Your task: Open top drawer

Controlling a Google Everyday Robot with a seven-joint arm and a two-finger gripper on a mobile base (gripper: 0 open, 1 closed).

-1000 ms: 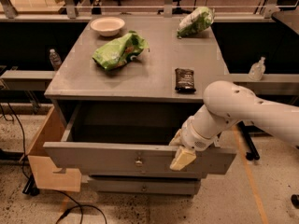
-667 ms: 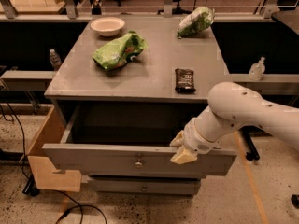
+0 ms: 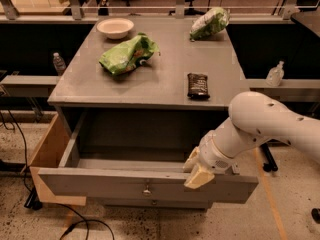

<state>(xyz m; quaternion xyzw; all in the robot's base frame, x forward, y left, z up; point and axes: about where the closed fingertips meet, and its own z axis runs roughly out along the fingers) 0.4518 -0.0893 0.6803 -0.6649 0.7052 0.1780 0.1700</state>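
The top drawer is pulled far out of the grey cabinet, showing its deep grey inside. Its flat front panel carries a small round metal knob at centre. My gripper hangs at the end of the white arm over the right part of the front panel's top edge. One tan finger lies in front of the panel and the other behind it, so the gripper straddles the edge.
On the cabinet top lie a green chip bag, a white bowl, a second green bag and a dark snack bar. A pale tan wooden box stands left of the drawer. A lower drawer sits beneath.
The drawer has slid further out toward the camera, and the gripper has moved with it along the front panel's top edge.
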